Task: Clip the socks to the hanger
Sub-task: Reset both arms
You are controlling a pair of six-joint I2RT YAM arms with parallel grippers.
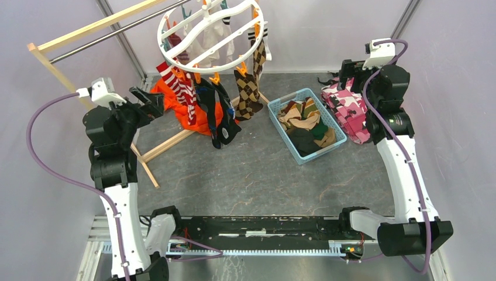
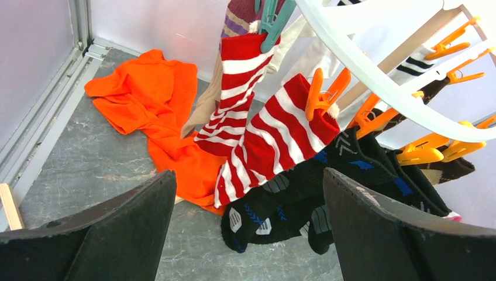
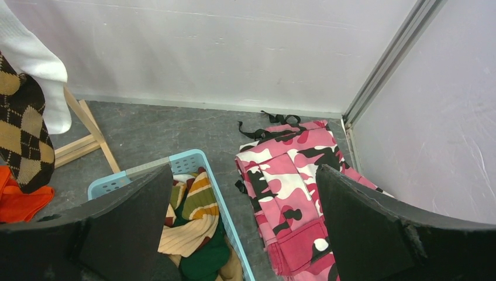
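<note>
The white round hanger hangs at the back left, its ring carrying orange clips and a teal clip. Clipped to it are red-and-white striped socks, black-and-blue socks, a brown argyle sock and white socks. More socks lie in a blue basket. My left gripper is open and empty, facing the striped sock and black sock. My right gripper stands open and empty above the pink camouflage cloth.
An orange garment lies on the floor under the hanger. The wooden rack with its metal bar stands at the back left. A pink camouflage cloth lies right of the basket. Walls close in on all sides.
</note>
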